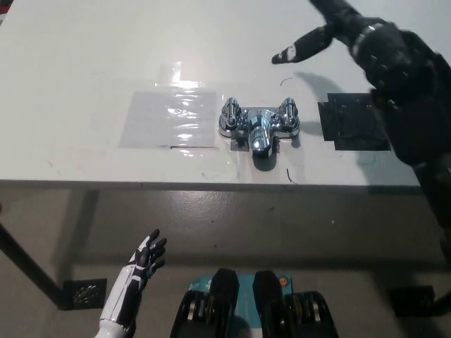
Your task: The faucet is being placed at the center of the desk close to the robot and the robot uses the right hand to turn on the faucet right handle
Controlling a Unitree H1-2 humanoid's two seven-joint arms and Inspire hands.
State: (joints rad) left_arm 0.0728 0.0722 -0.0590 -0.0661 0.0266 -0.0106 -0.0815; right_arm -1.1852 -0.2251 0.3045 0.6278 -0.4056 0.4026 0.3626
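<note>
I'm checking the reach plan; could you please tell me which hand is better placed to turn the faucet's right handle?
Right: the black right hand is open above the desk, near the faucet's right handle; the white left hand rests open below the desk edge.

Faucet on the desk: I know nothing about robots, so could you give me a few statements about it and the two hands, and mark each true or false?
1. The black right hand grips the faucet's right handle. False: it hangs over the desk beyond the faucet, fingers spread, touching nothing.
2. The faucet stands between a clear sheet and a black taped patch. True.
3. The white left hand rests on the desk. False: it is open and off the desk, on the robot's side of the near edge.
4. The spout points toward the desk's near edge. True.
</note>
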